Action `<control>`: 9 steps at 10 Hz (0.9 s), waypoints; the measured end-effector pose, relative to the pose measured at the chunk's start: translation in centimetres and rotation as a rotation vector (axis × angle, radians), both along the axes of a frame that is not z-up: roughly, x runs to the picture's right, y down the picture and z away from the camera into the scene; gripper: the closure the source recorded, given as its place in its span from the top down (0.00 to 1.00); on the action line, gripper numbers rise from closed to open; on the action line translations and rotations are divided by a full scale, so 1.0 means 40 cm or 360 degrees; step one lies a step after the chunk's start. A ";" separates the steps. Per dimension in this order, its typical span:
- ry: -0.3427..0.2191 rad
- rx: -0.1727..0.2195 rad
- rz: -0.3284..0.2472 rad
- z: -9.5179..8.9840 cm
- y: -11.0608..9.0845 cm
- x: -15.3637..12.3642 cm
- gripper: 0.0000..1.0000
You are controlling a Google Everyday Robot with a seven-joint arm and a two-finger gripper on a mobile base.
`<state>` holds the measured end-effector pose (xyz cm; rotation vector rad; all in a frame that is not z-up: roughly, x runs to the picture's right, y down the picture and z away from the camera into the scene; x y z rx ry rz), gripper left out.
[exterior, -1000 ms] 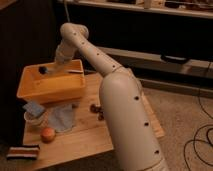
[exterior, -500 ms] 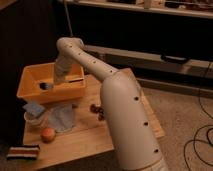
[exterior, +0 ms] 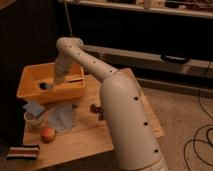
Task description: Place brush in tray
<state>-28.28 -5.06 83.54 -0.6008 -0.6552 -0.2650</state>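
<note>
Striped object [exterior: 23,152]: lies at the table's front left corner, well apart from the gripper, below and left of it.
Tray [exterior: 30,94]: yellow-orange bin on the back left of the wooden table [exterior: 95,140]; the gripper reaches down inside it.
White bowl [exterior: 34,119]: just in front of the tray, below the gripper, with a blue sponge [exterior: 33,108] resting on it.
Brush [exterior: 46,86]: dark head on the tray floor, just left of the gripper; a slim handle seems to run right toward it (contact cannot be told).
Orange fruit [exterior: 48,134]: on the table, below the gripper.
Gripper [exterior: 59,80]: lowered into the tray, fingers closed; whether they pinch the brush cannot be told.
Cloth [exterior: 63,116]: grey-blue, crumpled, in front of the tray, below the gripper.
Dark small items [exterior: 96,109]: on the table, right of and below the gripper.
</note>
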 end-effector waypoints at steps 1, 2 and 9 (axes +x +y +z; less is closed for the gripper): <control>0.0000 0.0000 -0.0001 0.000 0.000 0.000 0.00; 0.0000 0.0000 0.0000 0.000 0.000 -0.001 0.00; -0.0001 0.0000 0.0000 0.000 0.000 -0.001 0.22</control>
